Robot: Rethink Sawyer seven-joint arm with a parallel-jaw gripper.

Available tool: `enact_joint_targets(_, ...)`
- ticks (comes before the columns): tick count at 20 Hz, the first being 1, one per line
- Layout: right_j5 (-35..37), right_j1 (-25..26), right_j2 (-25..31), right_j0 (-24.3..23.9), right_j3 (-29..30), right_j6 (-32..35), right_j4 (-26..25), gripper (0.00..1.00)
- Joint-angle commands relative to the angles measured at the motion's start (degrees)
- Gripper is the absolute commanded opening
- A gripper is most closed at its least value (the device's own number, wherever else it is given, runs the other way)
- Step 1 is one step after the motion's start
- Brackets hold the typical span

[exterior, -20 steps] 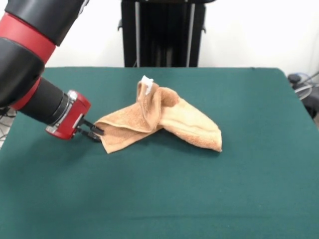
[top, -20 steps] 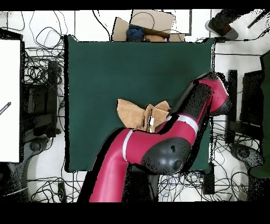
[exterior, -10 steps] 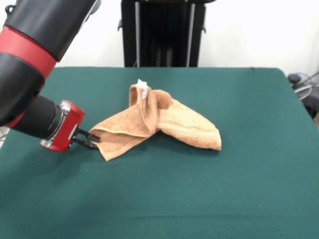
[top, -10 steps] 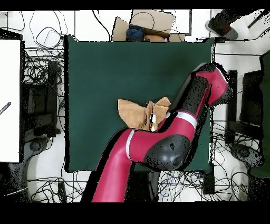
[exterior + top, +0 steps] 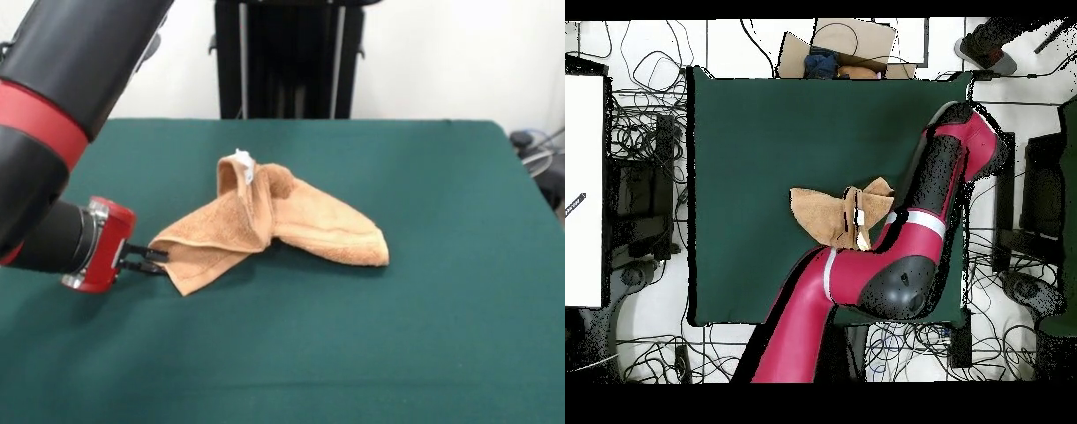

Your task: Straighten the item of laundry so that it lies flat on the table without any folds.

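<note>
Item: orange-tan terry towel [image 5: 265, 225], lying crumpled a little off the centre of the green worktop [image 5: 424, 336], toward nine o'clock in the front view. One flap is spreading toward four o'clock and ending in a rounded folded edge; another is running toward eight o'clock to a pointed corner; between them a ridge is standing up, carrying a small white tag [image 5: 244, 160] at its top. The pincer [image 5: 152, 259] is lying low over the worktop at the towel's eight o'clock corner, its dark fingers closing narrowly on that corner's edge. Behind it, the red wrist cuff and black forearm are reaching in from nine o'clock. Surroundings: a black stand [image 5: 287, 57] is rising beyond the worktop's twelve o'clock edge against a white wall. In the overhead view the red arm [image 5: 865, 285] is covering part of the worktop [image 5: 765, 130] and overlapping the edge of the towel [image 5: 827, 213] at four o'clock; cables are lying on the floor all around, and a cardboard box [image 5: 850, 45] is sitting at twelve o'clock off the worktop, its contents unclear.
</note>
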Motion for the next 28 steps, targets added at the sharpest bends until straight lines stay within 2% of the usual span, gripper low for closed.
enact_joint_targets(1,23.36,12.6,-2.83,-3.99,-15.13,19.43,6.65,0.0)
enact_joint_targets(7,23.18,15.35,-10.02,-7.13,-21.36,22.53,9.75,0.0)
enact_joint_targets(13,24.02,15.0,-13.95,-7.85,-21.52,22.93,11.17,0.0)
enact_joint_targets(19,24.38,11.49,-15.91,-5.93,-16.9,21.97,9.01,0.0)
enact_joint_targets(23,21.96,7.18,-16.31,-2.69,-10.29,21.09,7.68,0.0)
enact_joint_targets(28,18.86,3.3,-17.08,0.06,-5.66,20.59,8.23,0.0)
